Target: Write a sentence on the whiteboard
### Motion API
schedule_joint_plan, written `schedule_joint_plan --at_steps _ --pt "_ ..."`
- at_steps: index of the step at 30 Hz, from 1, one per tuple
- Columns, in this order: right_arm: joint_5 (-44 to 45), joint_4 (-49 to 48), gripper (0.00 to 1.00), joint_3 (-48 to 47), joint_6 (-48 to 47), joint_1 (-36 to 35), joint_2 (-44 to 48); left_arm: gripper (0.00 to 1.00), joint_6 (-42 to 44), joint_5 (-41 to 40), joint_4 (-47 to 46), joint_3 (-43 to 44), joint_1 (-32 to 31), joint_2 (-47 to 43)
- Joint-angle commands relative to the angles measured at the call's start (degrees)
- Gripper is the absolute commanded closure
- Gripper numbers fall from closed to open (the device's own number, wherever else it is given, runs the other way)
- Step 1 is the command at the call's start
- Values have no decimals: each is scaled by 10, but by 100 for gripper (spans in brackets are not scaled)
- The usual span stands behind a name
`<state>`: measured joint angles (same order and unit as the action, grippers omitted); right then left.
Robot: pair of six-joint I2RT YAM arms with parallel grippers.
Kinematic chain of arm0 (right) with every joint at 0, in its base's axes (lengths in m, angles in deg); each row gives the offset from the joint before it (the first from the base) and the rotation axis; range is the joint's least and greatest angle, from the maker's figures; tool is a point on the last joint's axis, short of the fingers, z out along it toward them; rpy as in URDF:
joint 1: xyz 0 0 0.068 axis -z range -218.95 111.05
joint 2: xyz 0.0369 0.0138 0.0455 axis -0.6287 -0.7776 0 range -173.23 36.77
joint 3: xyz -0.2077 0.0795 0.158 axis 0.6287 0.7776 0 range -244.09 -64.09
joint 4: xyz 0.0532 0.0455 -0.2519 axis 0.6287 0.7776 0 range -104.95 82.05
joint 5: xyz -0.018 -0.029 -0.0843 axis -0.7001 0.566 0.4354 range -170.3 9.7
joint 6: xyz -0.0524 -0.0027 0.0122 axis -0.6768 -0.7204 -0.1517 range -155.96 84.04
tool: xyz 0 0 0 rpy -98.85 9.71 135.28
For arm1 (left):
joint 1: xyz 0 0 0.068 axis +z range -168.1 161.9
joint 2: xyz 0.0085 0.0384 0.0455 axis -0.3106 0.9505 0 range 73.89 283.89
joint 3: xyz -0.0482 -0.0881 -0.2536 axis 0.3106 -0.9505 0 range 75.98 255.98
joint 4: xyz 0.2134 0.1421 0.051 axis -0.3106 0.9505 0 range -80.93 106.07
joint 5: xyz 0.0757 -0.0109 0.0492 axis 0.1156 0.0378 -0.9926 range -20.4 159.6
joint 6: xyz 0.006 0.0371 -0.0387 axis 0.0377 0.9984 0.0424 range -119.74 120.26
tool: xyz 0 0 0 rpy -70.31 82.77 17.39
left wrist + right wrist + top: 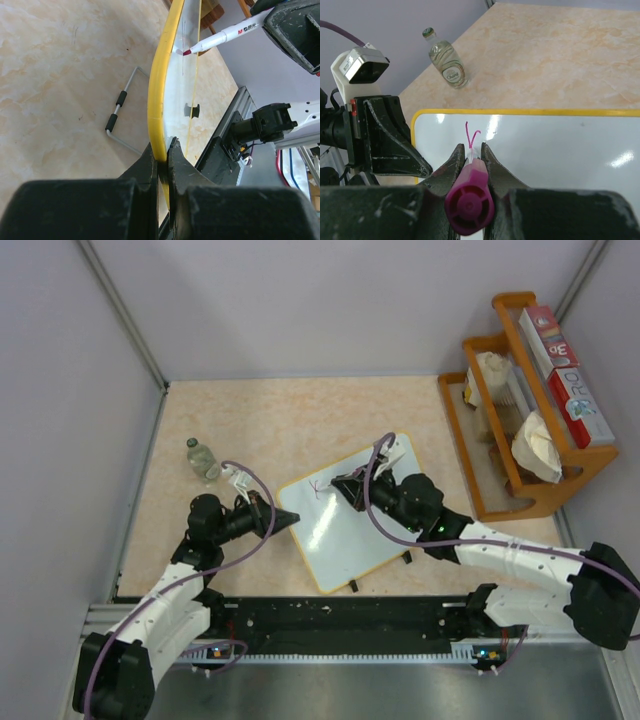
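The whiteboard (340,535), white with a yellow rim, lies tilted in the middle of the table. My left gripper (287,519) is shut on its left rim, and the left wrist view shows the jaws (161,150) clamped on the yellow edge (161,90). My right gripper (347,485) is shut on a white marker with a purple end (469,200); its tip (186,51) touches the board's far-left part. The sentence is only a couple of thin purple strokes in a forked shape (471,136), faint in the top view (318,487).
A small clear bottle (203,460) stands left of the board, also in the right wrist view (447,62). A wooden rack (530,410) with boxes and cloths stands at the right. A bent wire stand (120,107) lies under the board. Black clips (353,586) sit on its near edge.
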<state>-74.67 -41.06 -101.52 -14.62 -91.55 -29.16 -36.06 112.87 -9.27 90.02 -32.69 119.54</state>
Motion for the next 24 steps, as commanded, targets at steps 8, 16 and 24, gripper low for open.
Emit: schedule_joint_plan --at_steps 8,16,24 --pt "30 28 100 24 0 7 23 100 121 -20 46 -9 -2 10" --pt "31 38 100 28 -1 13 36 100 121 -20 47 -9 -2 10" --pt "12 28 100 22 3 14 62 100 121 -20 47 -8 -2 13"
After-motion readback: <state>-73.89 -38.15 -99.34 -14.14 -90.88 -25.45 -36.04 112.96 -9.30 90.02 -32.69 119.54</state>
